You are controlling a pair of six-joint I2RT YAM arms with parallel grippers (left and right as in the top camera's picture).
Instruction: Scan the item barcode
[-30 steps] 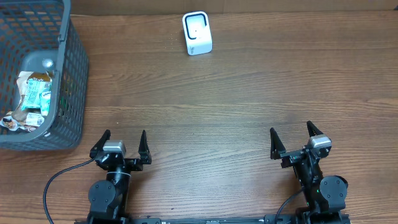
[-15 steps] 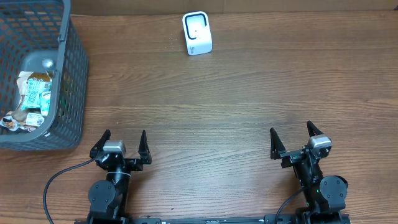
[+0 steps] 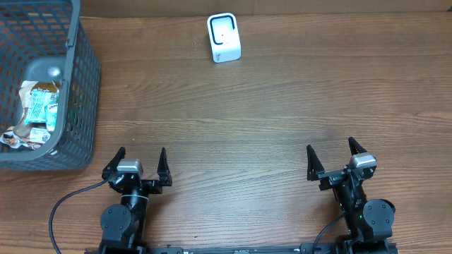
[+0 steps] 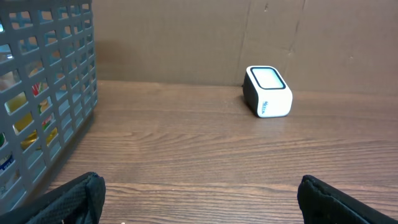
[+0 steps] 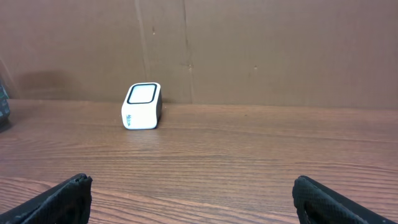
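You see a matt wood-grain table (image 3: pixel 268 106), a grey moulded-plastic lattice basket (image 3: pixel 83 85) at far left holding crinkled glossy wrappers (image 3: pixel 37 109), a smooth white plastic scanner (image 3: pixel 224 38), and matt brown cardboard (image 5: pixel 280 50) behind.

- The table (image 3: pixel 282 106) is warm brown with a streaky wood grain running across the frame.
- The basket (image 3: pixel 85 106) at the upper left is grey, its walls an open square grid.
- The packets (image 3: pixel 39 109) inside it show green, white, yellow and some red.
- The scanner (image 3: pixel 224 37) at the top centre is white with a black-edged window and black back.
- The left gripper (image 3: pixel 141 152) and right gripper (image 3: pixel 330 145) are black with silver-grey tops.
- The cable (image 3: pixel 60 208) at the lower left is black.
- The cardboard wall (image 5: pixel 280 50) is plain brown.
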